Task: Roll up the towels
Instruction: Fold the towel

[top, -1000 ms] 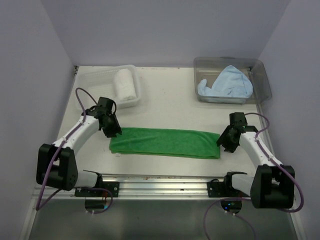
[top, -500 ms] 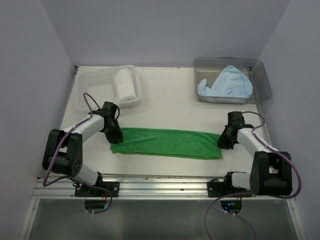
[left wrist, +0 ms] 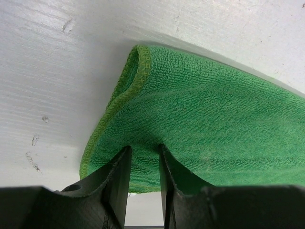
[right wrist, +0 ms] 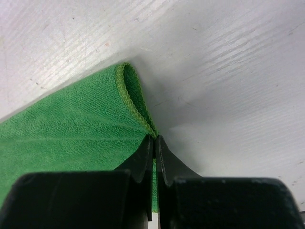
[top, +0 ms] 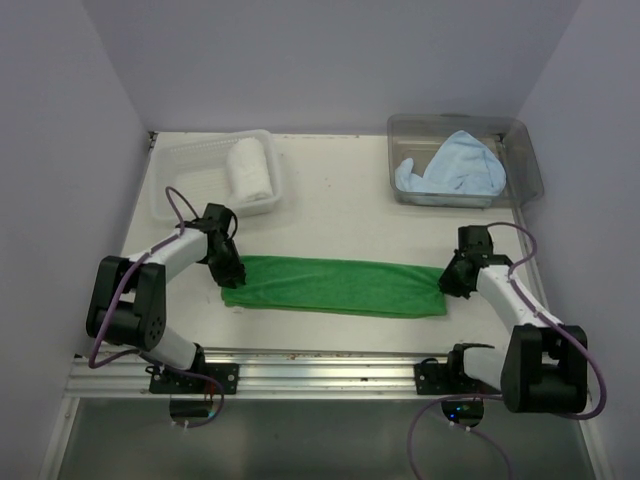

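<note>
White table and pale purple walls are all around me. On the table (top: 340, 205) lies the green towel (top: 330, 286), folded into a long flat strip just in front of my two arms.

My left claw (left wrist: 144, 151) is at its left end. The fingers are a little bit apart, with thick green cloth lying flat under them, so I think it has no grip. My right claw (right wrist: 153, 139) is at the right end, pressed tight together on the hem. A thin bit of green shows between its fingers.

The towel is soft, light and floppy. It will sag and bend, and a tiny pinch could slip off. I think the best place to hold it is one short end, so it rolls up straight.

The white towel (top: 248, 170) is rolled up in the basket (top: 190, 178), far left. The blue towel (top: 455, 172) sits bunched in the clear tub (top: 522, 150), far right.
</note>
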You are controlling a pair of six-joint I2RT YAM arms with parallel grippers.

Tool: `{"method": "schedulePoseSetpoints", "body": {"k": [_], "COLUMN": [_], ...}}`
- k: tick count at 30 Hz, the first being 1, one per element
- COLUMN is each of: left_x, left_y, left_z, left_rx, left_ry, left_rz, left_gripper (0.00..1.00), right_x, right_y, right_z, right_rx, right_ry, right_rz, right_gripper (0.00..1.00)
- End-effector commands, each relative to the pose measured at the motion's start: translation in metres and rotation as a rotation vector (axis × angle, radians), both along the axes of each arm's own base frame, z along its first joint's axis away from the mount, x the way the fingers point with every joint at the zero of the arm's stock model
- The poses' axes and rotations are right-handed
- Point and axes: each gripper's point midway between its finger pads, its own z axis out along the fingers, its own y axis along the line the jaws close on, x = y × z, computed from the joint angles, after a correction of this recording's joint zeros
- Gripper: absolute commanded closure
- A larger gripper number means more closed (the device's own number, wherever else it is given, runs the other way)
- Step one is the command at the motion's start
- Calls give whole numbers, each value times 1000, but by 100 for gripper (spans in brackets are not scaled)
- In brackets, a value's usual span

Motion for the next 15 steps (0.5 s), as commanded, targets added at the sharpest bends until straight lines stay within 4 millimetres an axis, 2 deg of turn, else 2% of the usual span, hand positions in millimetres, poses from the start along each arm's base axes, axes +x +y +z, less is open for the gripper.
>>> {"method": "schedulePoseSetpoints", "body": {"k": [1,4,9,15], "left_x": [-2,-3,-9,-13], "left_y": [10,7,5,-7], "left_z": [-25,-27,-32,-32], "left_rx": [45,29,17,-6], "left_ry": [18,21,29,22], "left_rz": [1,-5,-6,-31], "left_gripper": [67,67,67,68], "right_x": [9,13,14,11], "right_y": [-10,-9,-21,-28], "right_z": [20,40,71,78], "right_rx": [-56,-52,-118,-155], "right_ry": [-65,-125,-189,-161], "right_rz": [-4,11,-11,-34], "right_gripper": [100,100,100,100]}}
